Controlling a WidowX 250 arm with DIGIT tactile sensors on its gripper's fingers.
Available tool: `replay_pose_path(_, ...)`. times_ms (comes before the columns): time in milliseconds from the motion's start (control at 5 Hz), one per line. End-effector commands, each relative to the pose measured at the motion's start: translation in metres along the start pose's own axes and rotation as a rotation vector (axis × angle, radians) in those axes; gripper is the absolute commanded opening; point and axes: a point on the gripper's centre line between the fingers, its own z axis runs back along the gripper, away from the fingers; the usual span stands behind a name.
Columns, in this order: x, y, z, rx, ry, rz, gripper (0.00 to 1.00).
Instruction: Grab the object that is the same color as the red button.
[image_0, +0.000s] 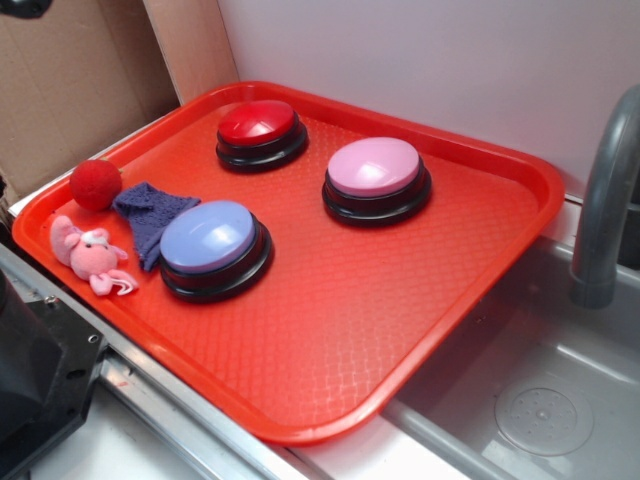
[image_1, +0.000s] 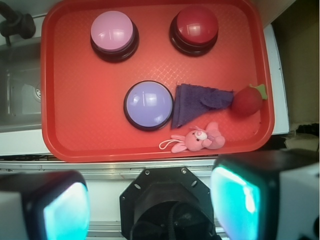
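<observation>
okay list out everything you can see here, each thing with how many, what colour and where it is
tray: one, red, on the counter beside the sink
red button: one, far side of tray
pink button: one, far right of tray
lavender-blue button: one, near left of tray
red ball: one, left corner of tray
cloth: one, dark blue, between ball and lavender-blue button
plush toy: one, pink, near left edge
sink: one, grey, right
faucet: one, grey, right
gripper: one, open, above the tray's near edge

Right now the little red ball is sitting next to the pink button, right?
Not quite. The little red ball sits by the dark blue cloth at the tray's corner, far from the pink button. The exterior view shows it.
</observation>
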Motion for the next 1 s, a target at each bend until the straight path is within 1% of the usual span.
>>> replay_pose_path(0, 0.000, 0.000, 0.000, 0.000, 0.000, 0.000, 1.00)
replay_pose_path(200, 0.001, 0.014, -0.013, -0.013, -0.018, 0.145, 1.00)
replay_pose_path(400, 0.005, 0.032, -0.034, 0.006, -0.014, 0.298, 1.00)
replay_pose_path(600, 0.008, 0.057, -0.058, 0.049, -0.028, 0.505, 1.00)
replay_pose_path(800, 0.011, 0.086, -0.086, 0.085, -0.017, 0.656, 1.00)
